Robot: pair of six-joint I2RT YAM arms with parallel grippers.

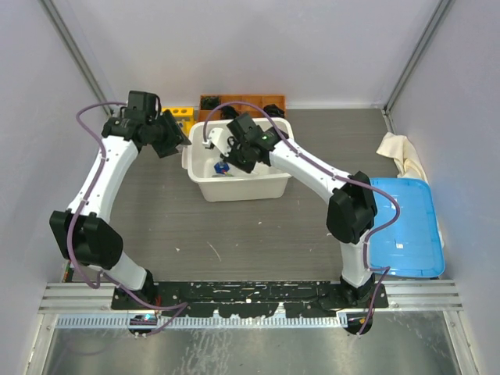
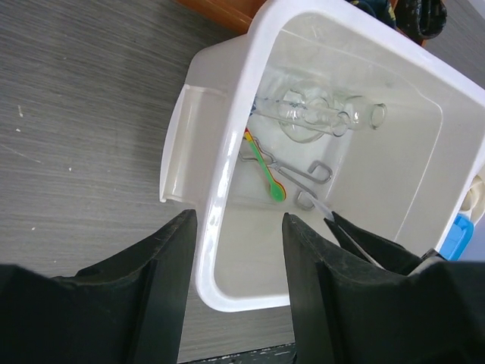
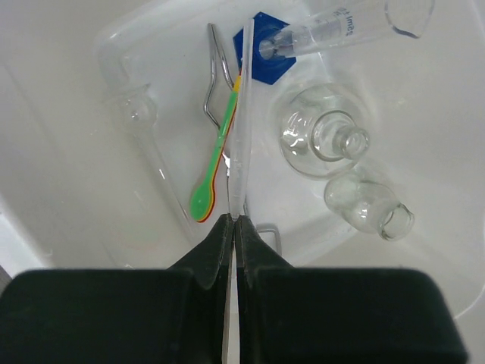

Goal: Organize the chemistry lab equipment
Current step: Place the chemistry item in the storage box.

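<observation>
A white tub (image 1: 238, 183) holds the equipment. In the right wrist view my right gripper (image 3: 235, 218) is shut on the tip of a thin clear dropper (image 3: 241, 114), which points away over the tub floor. Beside it lie metal tongs (image 3: 216, 83), a green spoon (image 3: 206, 193) with red-orange edges under it, two clear flasks (image 3: 326, 140) and a blue-based cylinder (image 3: 261, 53). My left gripper (image 2: 239, 220) is open at the middle of the tub's left side, one finger outside the wall. The yellow rack (image 1: 181, 115) stands behind it. Test tubes are out of view.
An orange tray (image 1: 250, 100) stands behind the tub against the back wall. A blue lid (image 1: 402, 226) lies at the right edge, with a cream cloth (image 1: 402, 152) behind it. Grey walls close in the left and right sides.
</observation>
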